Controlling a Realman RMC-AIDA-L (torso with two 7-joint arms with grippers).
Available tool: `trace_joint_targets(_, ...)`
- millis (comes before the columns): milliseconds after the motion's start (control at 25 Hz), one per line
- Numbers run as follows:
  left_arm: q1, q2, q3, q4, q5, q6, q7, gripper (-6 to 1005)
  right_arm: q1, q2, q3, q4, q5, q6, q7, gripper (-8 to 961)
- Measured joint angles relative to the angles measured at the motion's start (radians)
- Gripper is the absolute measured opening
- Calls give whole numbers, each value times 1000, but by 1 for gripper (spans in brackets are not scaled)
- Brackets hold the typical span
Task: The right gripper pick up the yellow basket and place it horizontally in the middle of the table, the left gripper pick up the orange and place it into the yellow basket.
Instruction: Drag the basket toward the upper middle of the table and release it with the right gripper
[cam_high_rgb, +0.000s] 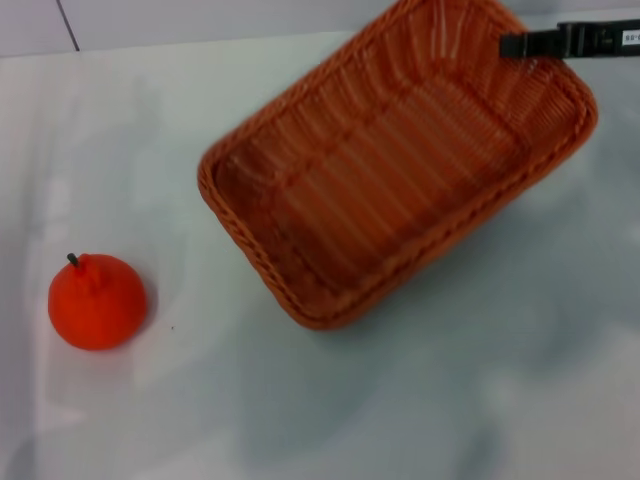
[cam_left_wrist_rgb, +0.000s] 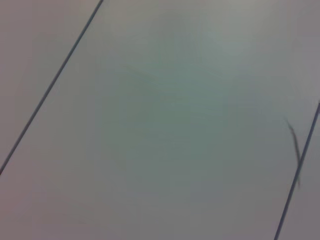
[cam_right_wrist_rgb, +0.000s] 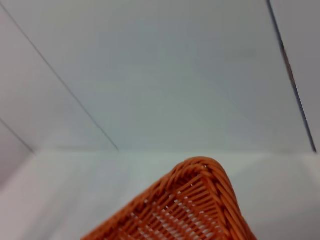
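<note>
— Head view first: where does your right gripper (cam_high_rgb: 512, 44) sit?

— At the upper right of the frame, a slim black bar coming in from the right edge, its tip over the far right rim of the yellow basket (cam_high_rgb: 400, 165). My fingers are pinching the wicker; only the black tip shows against the weave.

— And the basket itself?

— It fills the upper middle and right of the frame, lying askew on the table (cam_high_rgb: 400, 400), one corner pointing toward the lower middle, the opposite end running off the top edge. Nothing lies inside it.

— The orange?

— The orange (cam_high_rgb: 97, 301) rests at the lower left of the frame, dark stem up, well apart from the basket, with bare table between them.

— What does your right wrist camera give?

— One rounded basket corner (cam_right_wrist_rgb: 200, 200) at the bottom middle of the frame, braided rim uppermost, pale table beyond it.

— Your left gripper?

— Not seen anywhere. My left wrist camera shows only a pale surface (cam_left_wrist_rgb: 160, 130) crossed by thin dark lines (cam_left_wrist_rgb: 50, 85).
</note>
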Motion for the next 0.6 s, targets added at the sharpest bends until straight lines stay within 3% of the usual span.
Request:
trace_joint_targets(400,-8,0,0,0,0,-4,0,645,-6,23,10,166,230,-51,-72,198)
trace_joint_targets(600,-11,1,0,0,-3,-6,0,645,-9,73,12,275,338,-172,-133,198)
